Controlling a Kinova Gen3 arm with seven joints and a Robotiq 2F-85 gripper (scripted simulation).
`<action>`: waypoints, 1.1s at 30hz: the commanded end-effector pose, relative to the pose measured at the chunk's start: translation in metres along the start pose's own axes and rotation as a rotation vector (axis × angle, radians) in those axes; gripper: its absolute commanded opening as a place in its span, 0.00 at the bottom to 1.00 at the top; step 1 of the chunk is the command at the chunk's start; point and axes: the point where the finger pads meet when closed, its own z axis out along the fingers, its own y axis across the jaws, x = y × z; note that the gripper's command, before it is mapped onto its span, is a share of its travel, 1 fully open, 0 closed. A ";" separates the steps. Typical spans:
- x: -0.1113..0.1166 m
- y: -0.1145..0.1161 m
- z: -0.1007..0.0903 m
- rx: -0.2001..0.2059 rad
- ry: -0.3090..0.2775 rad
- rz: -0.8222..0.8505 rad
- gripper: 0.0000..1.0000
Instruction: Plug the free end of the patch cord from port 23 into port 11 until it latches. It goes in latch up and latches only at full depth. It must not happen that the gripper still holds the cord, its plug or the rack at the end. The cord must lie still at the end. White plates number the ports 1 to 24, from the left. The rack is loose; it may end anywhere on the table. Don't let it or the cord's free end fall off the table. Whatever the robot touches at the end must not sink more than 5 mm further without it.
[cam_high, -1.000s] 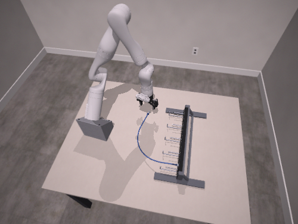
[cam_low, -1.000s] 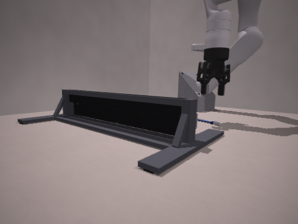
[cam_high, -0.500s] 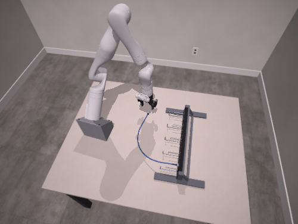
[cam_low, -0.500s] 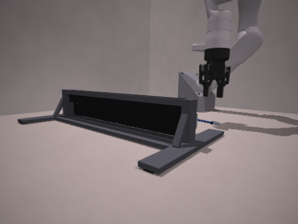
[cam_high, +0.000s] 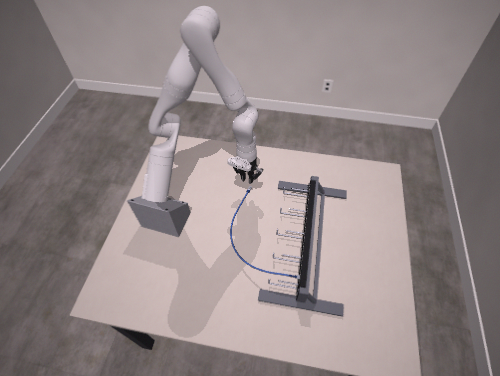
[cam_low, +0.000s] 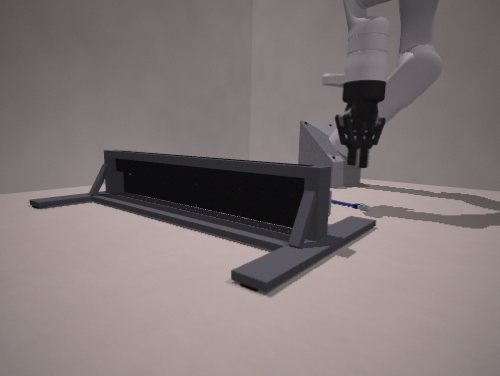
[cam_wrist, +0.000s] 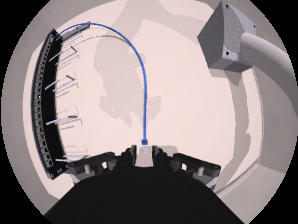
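Grey metal, the robot's mount (cam_high: 175, 220) (cam_low: 307, 150) (cam_wrist: 217, 45) marked the left of the work area in the top view. To its right, we found the gripper (cam_high: 247, 179) (cam_low: 358, 162) (cam_wrist: 144, 151) raised above the table (cam_high: 365, 250) (cam_low: 150, 300) (cam_wrist: 200, 110), fingers pointing down. We noted its fingers partly open, a narrow gap between them, with nothing held.

Just below lay the free plug (cam_high: 249, 190) (cam_low: 363, 206) (cam_wrist: 144, 142), on the table and apart from the fingers. We could not confirm which way its latch faced. From the plug we traced the blue patch cord (cam_high: 231, 232) (cam_low: 342, 203) (cam_wrist: 145, 90) in one wide bow to the rack (cam_high: 314, 225) (cam_low: 200, 159) (cam_wrist: 48, 100), at the right, where its other end met the port face near one end. We could not read the port numbers.

By our assessment, the task stood at the approach stage: the fixed end was seated, but the free end was neither grasped nor inserted. We still had to open wider, descend, grip the plug, orient it latch up, align it with port 11, press to full depth, release and withdraw, leaving the cord still.

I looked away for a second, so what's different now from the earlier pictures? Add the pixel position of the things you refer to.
The gripper's (cam_high: 250, 181) (cam_low: 358, 166) (cam_wrist: 145, 159) fingers moved closer together, taking hold of nothing visible. The blue cord (cam_high: 231, 231) (cam_low: 342, 203) (cam_wrist: 145, 92) and the rack (cam_high: 308, 235) (cam_low: 210, 162) (cam_wrist: 50, 105) look unmoved.
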 end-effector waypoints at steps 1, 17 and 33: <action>0.000 0.000 0.000 0.001 0.000 0.000 0.00; 0.001 -0.001 -0.001 0.005 0.001 -0.012 0.00; 0.021 -0.036 -0.022 0.149 0.053 -0.413 0.00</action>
